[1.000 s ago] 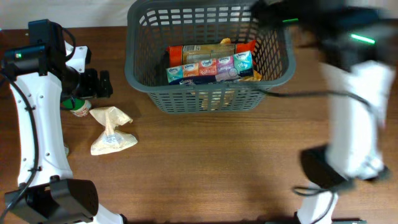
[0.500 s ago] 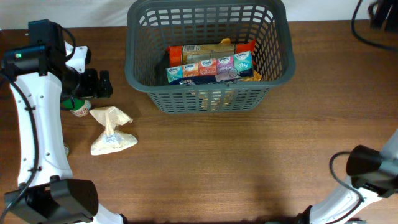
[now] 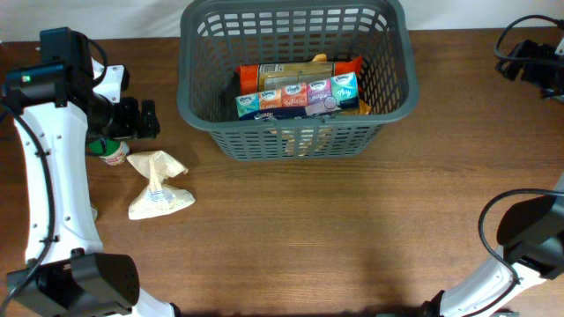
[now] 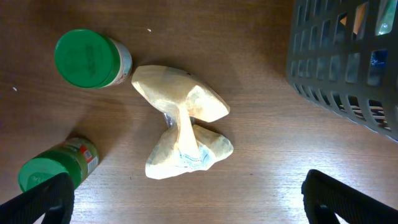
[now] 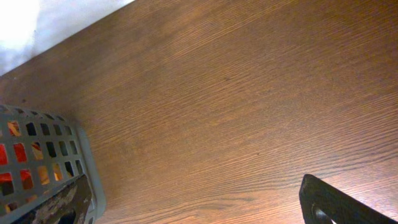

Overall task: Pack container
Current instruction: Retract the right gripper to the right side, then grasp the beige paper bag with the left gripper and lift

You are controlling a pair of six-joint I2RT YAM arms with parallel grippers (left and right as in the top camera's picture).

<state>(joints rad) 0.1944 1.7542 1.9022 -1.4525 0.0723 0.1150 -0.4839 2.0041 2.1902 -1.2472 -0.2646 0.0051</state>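
Note:
The container [image 3: 295,141] is a large dark grey slotted basket at the back middle of the table. It holds an orange packet [image 3: 300,72] and a row of small colourful packs [image 3: 298,95]. Its corner also shows in the left wrist view [image 4: 348,68] and the right wrist view [image 5: 90,180]. My left gripper [image 3: 145,119] is open and empty, hovering over a crumpled cream bag [image 4: 183,121], which also shows in the overhead view [image 3: 159,185]. My right gripper [image 3: 515,60] is open and empty over bare table right of the container.
Two green-lidded jars are left of the bag: both upright [image 4: 91,59]. In the overhead view only one jar [image 3: 111,151] shows under the left arm. A white wall [image 5: 25,25] borders the table's far edge.
My right arm has swung away from above the container's right side to the far right back corner of the table. The left arm and the objects have not moved.

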